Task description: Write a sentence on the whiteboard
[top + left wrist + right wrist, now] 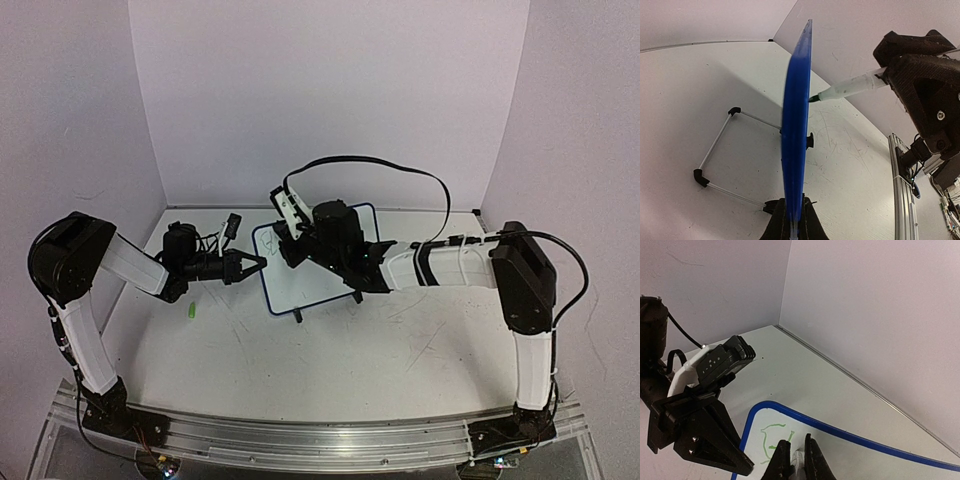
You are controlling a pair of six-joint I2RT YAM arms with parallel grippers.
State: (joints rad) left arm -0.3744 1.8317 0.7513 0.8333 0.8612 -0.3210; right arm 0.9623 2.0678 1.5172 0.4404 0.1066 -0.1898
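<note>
Top view: the whiteboard (296,285), blue-framed, is standing tilted on the table (400,350) towards the back, between the two arms. The left fingers (248,266) are meeting its left edge, and the right arm (440,265) is lying across its upper right part, hiding much of the face. A small green cap (188,311) is lying on the table near the left arm, apart from the board. Left wrist view: the board is showing edge-on and near upright, with the left fingers clamping its near edge, one on each side. A pen (847,88), white-barrelled and green-tipped, is coming in from the right, its tip touching the writing face. A wire stand (700,177) is projecting from the board's back and resting on the table. Right wrist view: the right fingers (782,460) are pinching the pen, closed on its barrel, over the board's corner. The sentence (772,437) is showing as only a few faint green strokes, so the writing is judged barely begun. Handling, as judged: the board is looking thin, light and stiff, with a slick face, and likely to rock or slide under pen pressure. The frame edge, clear of the writing area, is seeming the sound place to hold it, with light pressure at the tip.
</note>
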